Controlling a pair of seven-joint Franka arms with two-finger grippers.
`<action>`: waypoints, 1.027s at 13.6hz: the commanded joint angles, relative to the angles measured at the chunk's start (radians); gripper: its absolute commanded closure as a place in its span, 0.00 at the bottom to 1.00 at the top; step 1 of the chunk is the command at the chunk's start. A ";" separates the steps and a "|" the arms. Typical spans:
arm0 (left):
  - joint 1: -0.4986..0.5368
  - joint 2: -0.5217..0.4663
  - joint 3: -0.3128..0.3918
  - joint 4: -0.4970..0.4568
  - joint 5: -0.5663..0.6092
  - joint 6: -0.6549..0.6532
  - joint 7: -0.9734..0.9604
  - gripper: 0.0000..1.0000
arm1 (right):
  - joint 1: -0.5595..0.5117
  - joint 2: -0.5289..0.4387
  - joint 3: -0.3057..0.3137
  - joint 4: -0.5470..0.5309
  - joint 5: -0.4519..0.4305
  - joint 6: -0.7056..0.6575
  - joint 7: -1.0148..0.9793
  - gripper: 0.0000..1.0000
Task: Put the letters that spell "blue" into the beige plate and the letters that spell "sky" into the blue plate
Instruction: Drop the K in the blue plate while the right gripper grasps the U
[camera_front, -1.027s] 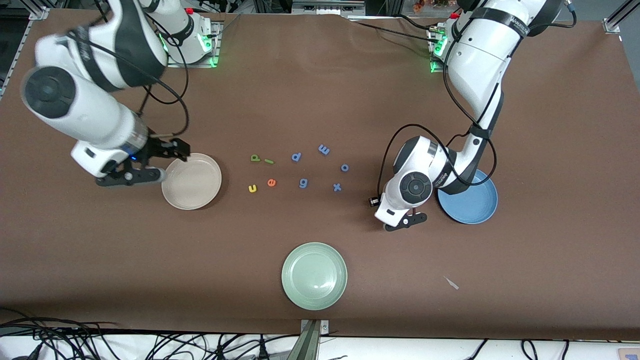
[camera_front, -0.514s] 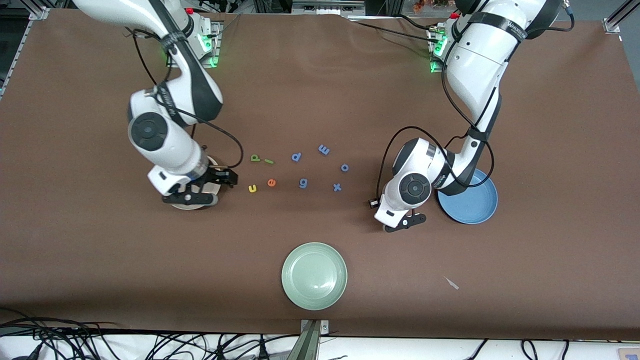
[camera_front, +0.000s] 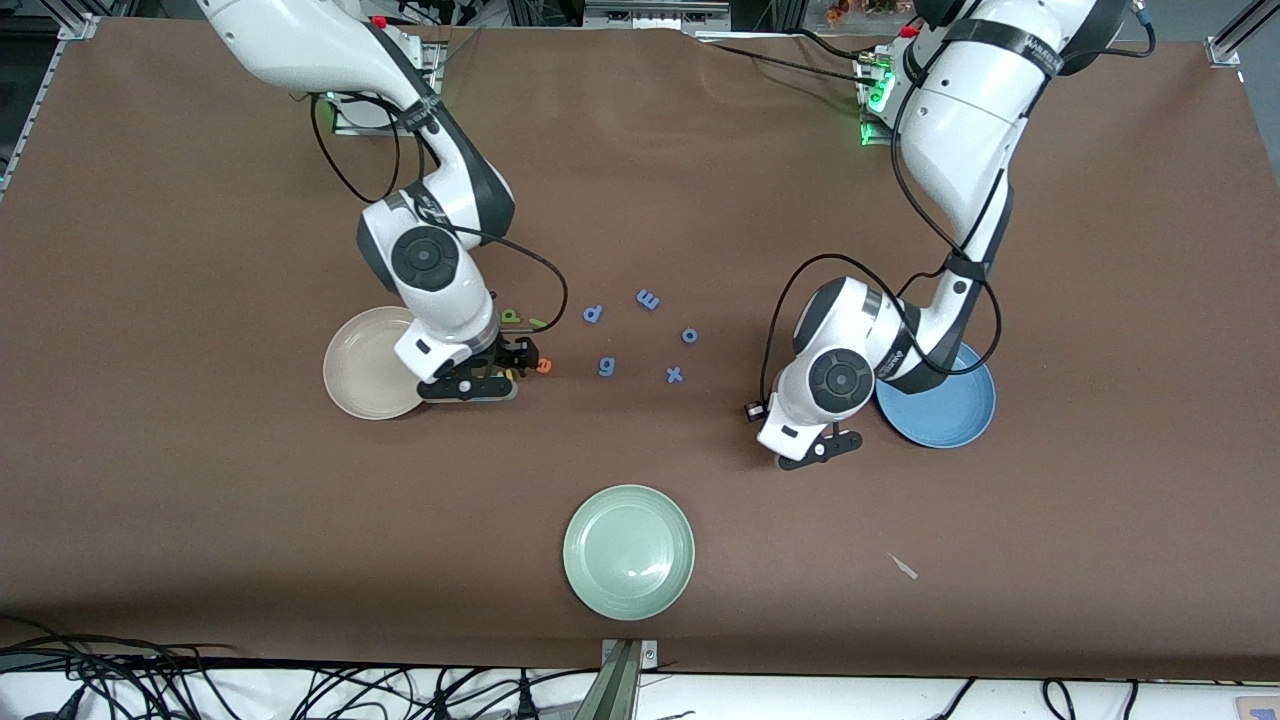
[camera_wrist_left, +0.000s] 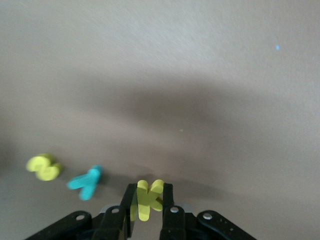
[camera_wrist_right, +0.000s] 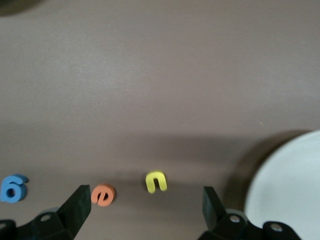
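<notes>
Left gripper (camera_wrist_left: 146, 212) clenched on small yellow foam k (camera_wrist_left: 146, 199); right gripper (camera_wrist_right: 145, 205) released over yellow foam u (camera_wrist_right: 156, 181); thin pinch, may slip.

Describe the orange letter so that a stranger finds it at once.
Start at the beige plate, toward the right arm's end of the table. Beside it the open right end effector is over a yellow u, and the e lies next to that. It is the only orange letter; the g nearby is blue.
</notes>
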 joint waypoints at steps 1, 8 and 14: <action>0.018 -0.067 0.053 0.003 0.035 -0.098 0.147 1.00 | -0.011 0.061 0.008 0.005 -0.026 0.082 -0.071 0.01; 0.219 -0.090 0.068 -0.077 0.043 -0.197 0.569 0.85 | -0.027 0.072 0.008 -0.042 -0.023 0.115 -0.153 0.04; 0.216 -0.102 0.061 -0.074 0.137 -0.218 0.557 0.00 | -0.048 0.069 0.008 -0.111 -0.023 0.202 -0.159 0.17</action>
